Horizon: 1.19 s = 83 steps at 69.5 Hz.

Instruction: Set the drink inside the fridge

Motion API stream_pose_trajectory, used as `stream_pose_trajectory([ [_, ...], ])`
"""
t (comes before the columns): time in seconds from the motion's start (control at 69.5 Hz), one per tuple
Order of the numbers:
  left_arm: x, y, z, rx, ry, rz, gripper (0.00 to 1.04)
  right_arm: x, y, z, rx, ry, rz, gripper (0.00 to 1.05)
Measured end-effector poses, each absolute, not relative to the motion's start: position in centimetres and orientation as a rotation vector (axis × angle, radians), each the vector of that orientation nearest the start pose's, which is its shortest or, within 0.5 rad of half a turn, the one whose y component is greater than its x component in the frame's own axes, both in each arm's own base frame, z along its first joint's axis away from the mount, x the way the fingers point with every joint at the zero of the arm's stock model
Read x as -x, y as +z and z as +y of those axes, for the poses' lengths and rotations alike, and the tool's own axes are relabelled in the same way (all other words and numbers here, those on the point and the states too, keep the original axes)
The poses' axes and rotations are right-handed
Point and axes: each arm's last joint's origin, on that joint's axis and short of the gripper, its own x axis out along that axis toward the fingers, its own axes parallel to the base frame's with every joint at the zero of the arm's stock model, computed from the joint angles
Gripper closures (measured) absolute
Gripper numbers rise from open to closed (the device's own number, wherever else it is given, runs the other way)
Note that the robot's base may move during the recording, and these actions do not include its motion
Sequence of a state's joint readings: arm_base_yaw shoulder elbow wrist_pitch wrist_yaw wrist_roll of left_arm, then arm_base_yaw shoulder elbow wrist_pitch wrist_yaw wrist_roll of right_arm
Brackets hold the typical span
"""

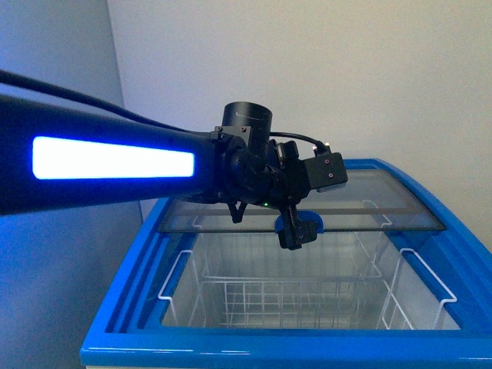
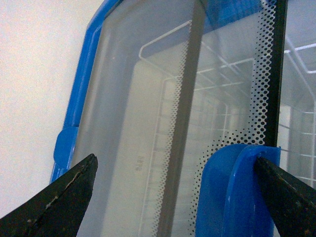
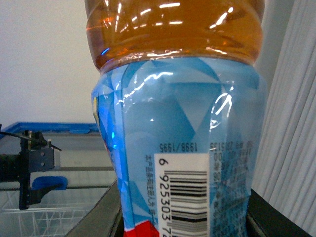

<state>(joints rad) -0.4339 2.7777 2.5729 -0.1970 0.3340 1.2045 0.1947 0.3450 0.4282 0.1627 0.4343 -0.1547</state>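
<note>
1. Drink [image 3: 177,123]: clamped between the right fingers [image 3: 279,219], well apart from the fridge [image 1: 127,307]. It is a full, smooth plastic bottle, probably heavyish and slippery, and best held round its labelled waist.
2. Left fingers [image 2: 59,197]: spread wide, with the lid handle [image 2: 232,192] between them, beside one.
3. Wire baskets [image 1: 307,296] below them: nothing shows inside.

We can read text only on the drink [image 3: 177,123], in the right wrist view. On its light blue label [image 3: 148,128], a white barcode panel [image 3: 183,197] carries the digits "6 925303 7"; the rest is cut off by the picture edge. At 12 o'clock from the panel a small dark print looks like "1998/1995". At 9 o'clock from it, small characters run vertically, too small for us to read. In the left wrist view, the inner wall of the fridge [image 2: 81,94] carries a faint mark [image 2: 139,165], not readable.
</note>
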Motion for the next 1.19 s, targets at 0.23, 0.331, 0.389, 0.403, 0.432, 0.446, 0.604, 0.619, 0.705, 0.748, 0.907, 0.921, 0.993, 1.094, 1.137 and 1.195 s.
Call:
stream_pose_trajectory([
  [0.23, -55.4, 16.8, -27.1, -1.162, -0.823, -0.152, 0.08, -10.2, 29.6, 0.8, 0.077, -0.255, -0.215, 0.65],
  [0.331, -55.7, 16.9, -27.3, -1.154, -0.756, -0.184, 0.08, -10.2, 29.6, 0.8, 0.077, -0.255, -0.215, 0.65],
  [0.389, -55.9, 17.9, -27.3, -1.126, -0.686, -0.224, 0.08, -10.2, 29.6, 0.8, 0.077, -0.257, -0.215, 0.65],
  [0.403, -55.9, 17.9, -27.3, -1.126, -0.686, -0.224, 0.08, -10.2, 29.6, 0.8, 0.077, -0.257, -0.215, 0.65],
  [0.432, -55.9, 18.2, -27.3, -1.116, -0.667, -0.234, 0.08, -10.2, 29.6, 0.8, 0.077, -0.257, -0.215, 0.65],
  [0.446, -56.0, 18.6, -27.2, -1.117, -0.645, -0.244, 0.08, -10.2, 29.6, 0.8, 0.077, -0.257, -0.215, 0.65],
  [0.604, -55.4, 23.4, -26.2, -0.940, -0.538, -0.320, 0.08, -10.2, 29.6, 0.8, 0.077, -0.256, -0.215, 0.65],
  [0.619, -55.2, 24.0, -25.9, -0.908, -0.539, -0.314, 0.08, -10.2, 29.6, 0.8, 0.077, -0.256, -0.215, 0.65],
  [0.705, -53.2, 26.5, -24.4, -0.754, -0.581, -0.247, 0.08, -10.2, 29.6, 0.8, 0.077, -0.256, -0.215, 0.65],
  [0.748, -52.2, 27.6, -23.6, -0.677, -0.595, -0.208, 0.08, -10.2, 29.6, 0.8, 0.077, -0.256, -0.215, 0.65],
  [0.907, -48.8, 29.5, -19.2, -0.433, -0.594, -0.075, 0.08, -10.2, 29.6, 0.8, 0.077, -0.256, -0.215, 0.65],
  [0.921, -48.5, 29.5, -18.6, -0.406, -0.587, -0.060, 0.08, -10.2, 29.6, 0.8, 0.077, -0.256, -0.215, 0.65],
  [0.993, -46.6, 29.6, -15.6, -0.311, -0.561, -0.022, 0.08, -10.2, 29.6, 0.8, 0.077, -0.256, -0.215, 0.65],
  [1.094, -43.2, 30.0, -12.7, -0.265, -0.539, -0.009, 0.08, -10.2, 29.6, 0.8, 0.077, -0.256, -0.215, 0.65],
  [1.137, -41.8, 30.3, -11.8, -0.250, -0.535, -0.013, 0.08, -10.2, 29.6, 0.8, 0.077, -0.255, -0.215, 0.65],
  [1.195, -39.9, 30.8, -10.8, -0.221, -0.539, -0.016, 0.08, -10.2, 29.6, 0.8, 0.077, -0.255, -0.215, 0.65],
])
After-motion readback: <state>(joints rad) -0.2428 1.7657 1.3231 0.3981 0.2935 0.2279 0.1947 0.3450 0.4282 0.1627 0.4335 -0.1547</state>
